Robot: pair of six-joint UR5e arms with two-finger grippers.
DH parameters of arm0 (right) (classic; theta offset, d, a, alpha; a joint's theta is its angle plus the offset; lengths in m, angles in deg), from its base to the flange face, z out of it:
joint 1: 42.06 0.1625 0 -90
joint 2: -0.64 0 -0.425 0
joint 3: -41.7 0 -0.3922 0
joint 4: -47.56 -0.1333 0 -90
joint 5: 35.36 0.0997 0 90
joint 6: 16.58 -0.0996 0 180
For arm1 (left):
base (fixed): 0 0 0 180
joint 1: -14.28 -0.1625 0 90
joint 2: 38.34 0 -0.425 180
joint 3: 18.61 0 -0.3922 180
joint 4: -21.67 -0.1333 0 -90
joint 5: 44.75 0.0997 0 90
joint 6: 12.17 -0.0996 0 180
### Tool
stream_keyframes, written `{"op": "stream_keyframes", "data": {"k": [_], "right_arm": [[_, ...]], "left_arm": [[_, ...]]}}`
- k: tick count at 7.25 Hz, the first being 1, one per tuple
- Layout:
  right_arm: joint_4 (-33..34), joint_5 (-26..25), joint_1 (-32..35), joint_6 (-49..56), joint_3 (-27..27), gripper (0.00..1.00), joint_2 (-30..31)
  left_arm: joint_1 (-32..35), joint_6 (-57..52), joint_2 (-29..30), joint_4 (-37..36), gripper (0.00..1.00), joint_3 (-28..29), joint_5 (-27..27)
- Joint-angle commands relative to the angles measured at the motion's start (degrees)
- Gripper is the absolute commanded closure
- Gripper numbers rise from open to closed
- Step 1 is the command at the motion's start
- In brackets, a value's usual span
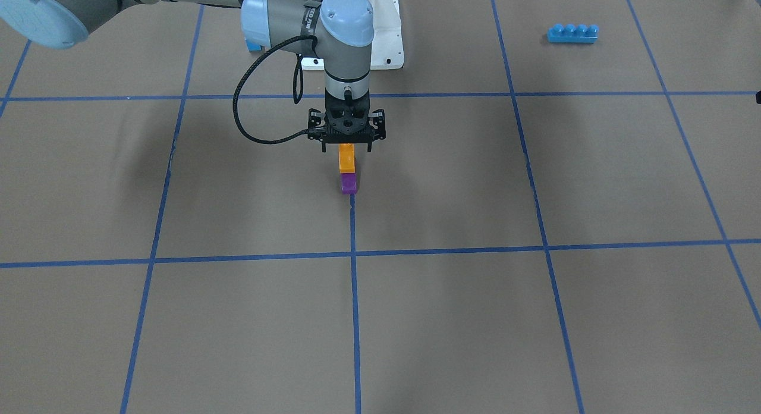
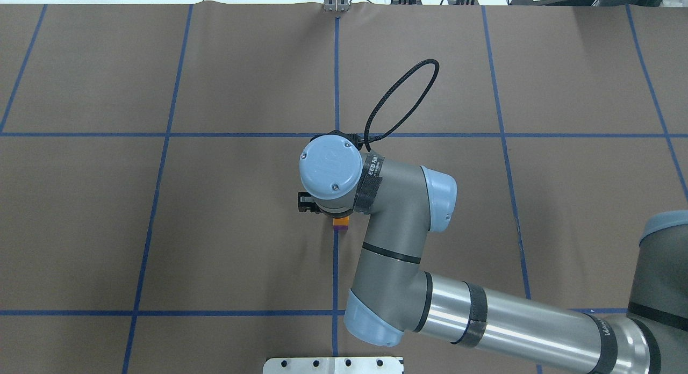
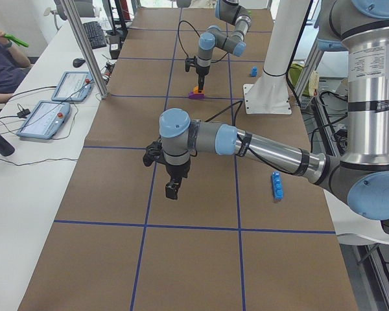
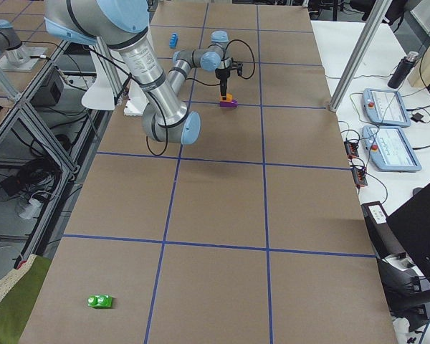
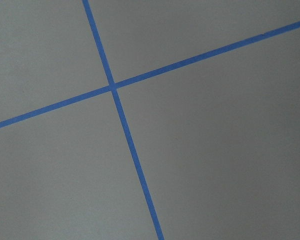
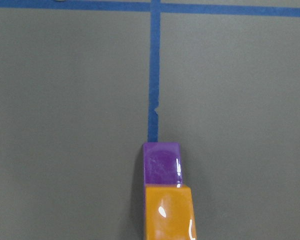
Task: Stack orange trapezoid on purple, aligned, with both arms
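Orange trapezoid is seen seated on the purple block at a tape line, with the right gripper open just above it. A nudge could topple a stack not fully pressed home. Whether the left gripper, well apart, is clenched cannot be told.

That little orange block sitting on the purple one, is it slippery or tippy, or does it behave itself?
The orange trapezoid looks like hard, glossy plastic, with bright highlights in the wrist view, so probably stiff and a bit slippery. It is small, so likely light. It looks tall and narrow above the purple, so it might topple if nudged, unless a stud locks them. The right gripper is at its top.
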Motion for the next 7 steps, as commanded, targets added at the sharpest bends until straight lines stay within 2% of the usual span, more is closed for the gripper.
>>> {"op": "stream_keyframes", "data": {"k": [1,3,4,6,7], "right_arm": [[-10.73,4.54,3.3,4.36,-5.68,0.0,8.3],[-10.65,4.36,3.3,4.36,-5.68,0.0,8.48],[-10.65,4.36,3.3,4.36,-5.68,0.0,8.48],[-10.57,4.36,3.3,4.36,-5.68,0.0,8.57],[-10.57,4.36,3.3,4.36,-5.68,0.0,8.57]], "left_arm": [[-0.55,0.37,0.08,0.07,0.0,0.24,-0.03],[-0.64,0.28,-0.18,0.5,0.0,3.13,-0.04],[-0.55,0.19,-1.06,3.81,0.0,5.06,-0.03],[-0.55,0.54,-1.42,15.21,0.0,12.16,-0.12],[-0.55,1.85,-1.33,16.31,0.0,12.55,-0.12]]}}
